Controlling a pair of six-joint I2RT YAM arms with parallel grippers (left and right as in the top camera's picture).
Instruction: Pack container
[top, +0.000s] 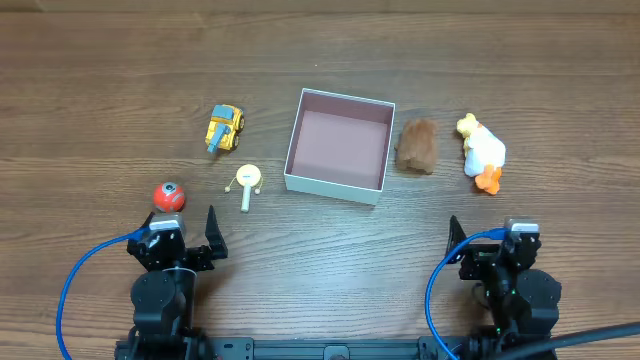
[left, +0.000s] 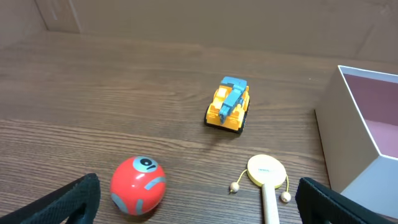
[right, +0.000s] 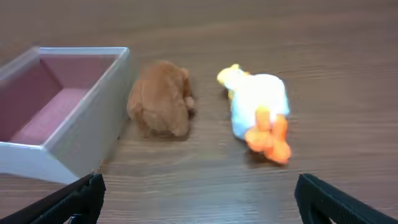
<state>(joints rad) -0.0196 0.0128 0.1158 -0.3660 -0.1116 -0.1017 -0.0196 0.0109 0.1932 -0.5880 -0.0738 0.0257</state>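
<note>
Flanking the container (top: 333, 185): yellow toy truck (top: 224, 128); brown plush (top: 417, 146).

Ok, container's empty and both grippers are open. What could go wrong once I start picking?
The red ball is round, so it may roll away if the left gripper nudges it off-centre.
The brown plush lies right beside the container; a right gripper finger could catch the thin wall and shove it.
The drum rattle lies flat, so it is likely hard to pinch.

Even warm light, soft shadows, right-wrist view blurred
</note>
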